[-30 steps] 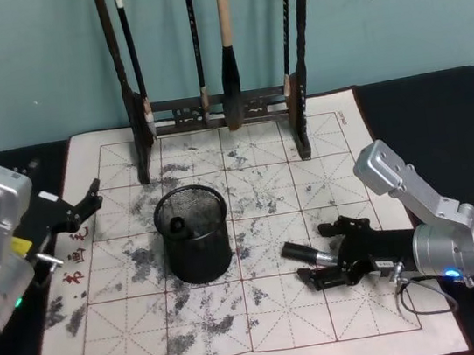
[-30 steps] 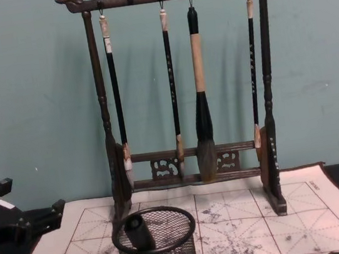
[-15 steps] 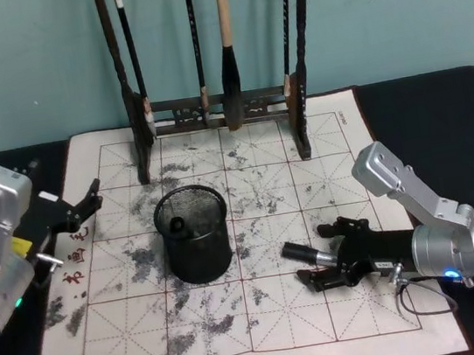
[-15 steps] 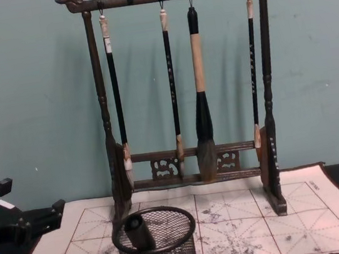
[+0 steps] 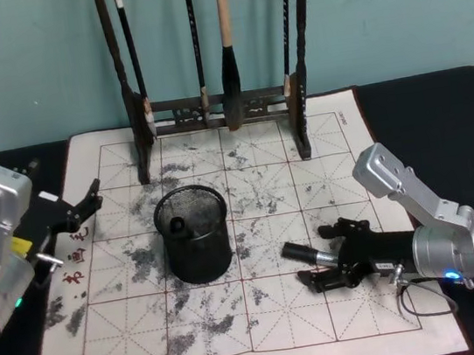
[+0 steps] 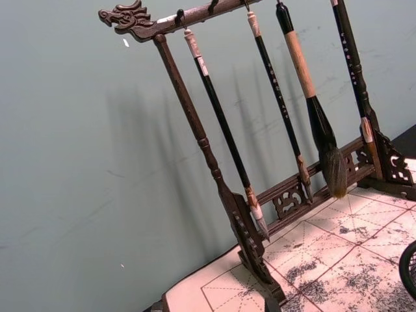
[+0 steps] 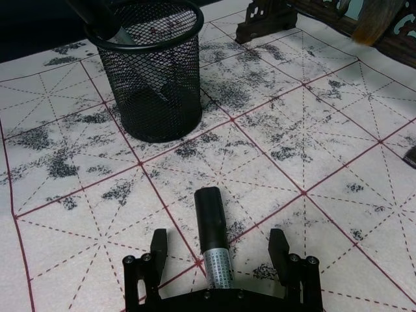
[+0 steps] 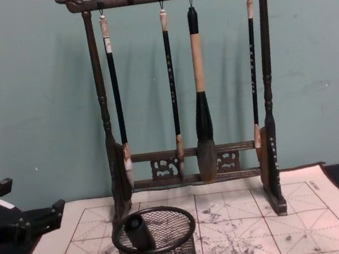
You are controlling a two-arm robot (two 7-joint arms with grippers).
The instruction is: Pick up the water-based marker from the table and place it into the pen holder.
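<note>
The water-based marker [image 5: 305,254], black-capped with a silver-grey barrel, lies flat on the white grid mat [image 5: 276,331] of the table, right of the pen holder [image 5: 194,235]. My right gripper [image 5: 319,256] is down at the mat, open, with one finger on either side of the marker's barrel. In the right wrist view the marker [image 7: 211,218] points from between the fingers [image 7: 158,244] toward the black mesh pen holder [image 7: 148,78]. The pen holder [image 8: 155,242] has a dark pen [image 8: 138,231] leaning inside. My left gripper [image 5: 89,205] is parked open at the mat's left edge.
A tall dark wooden brush rack [image 5: 219,109] with several hanging brushes stands at the back of the mat, behind the holder; the left wrist view shows the rack [image 6: 214,175] too. Open mat lies between the marker and the holder.
</note>
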